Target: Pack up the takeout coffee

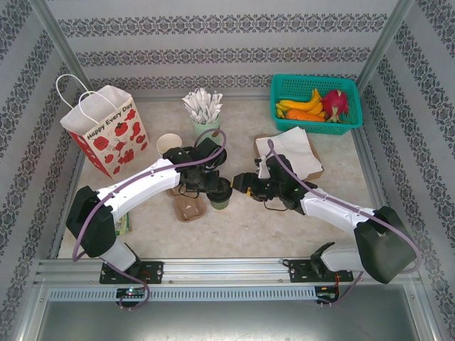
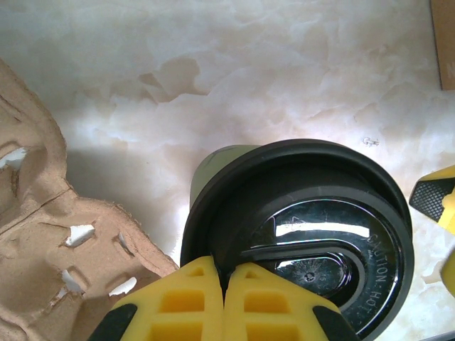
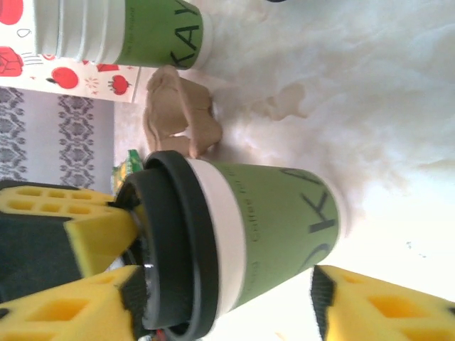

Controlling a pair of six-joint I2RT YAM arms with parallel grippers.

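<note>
The takeout coffee (image 1: 220,194) stands upright on the desk (image 1: 284,224) just beside the pulp cup carrier (image 1: 190,209), with the left fingers (image 2: 190,302) clenched together on its black lid (image 2: 320,234) and the right fingers (image 3: 380,307) parted beside the cup, grasping nothing.

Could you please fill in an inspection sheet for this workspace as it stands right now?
Surface: marble-look table, no spill seen.
Job's things: coffee cup upright on the table, black lid on, beside the cardboard carrier.
Clutter: gift bag, cup of wrapped sticks, stack of cups, napkins, basket of fruit, all toward the back.
Grippers: left gripper shut, tips at the lid's rim; right gripper open beside the cup.
Cables: purple cable loops along each arm.
Surroundings: patterned walls, metal rail at the near edge.
</note>
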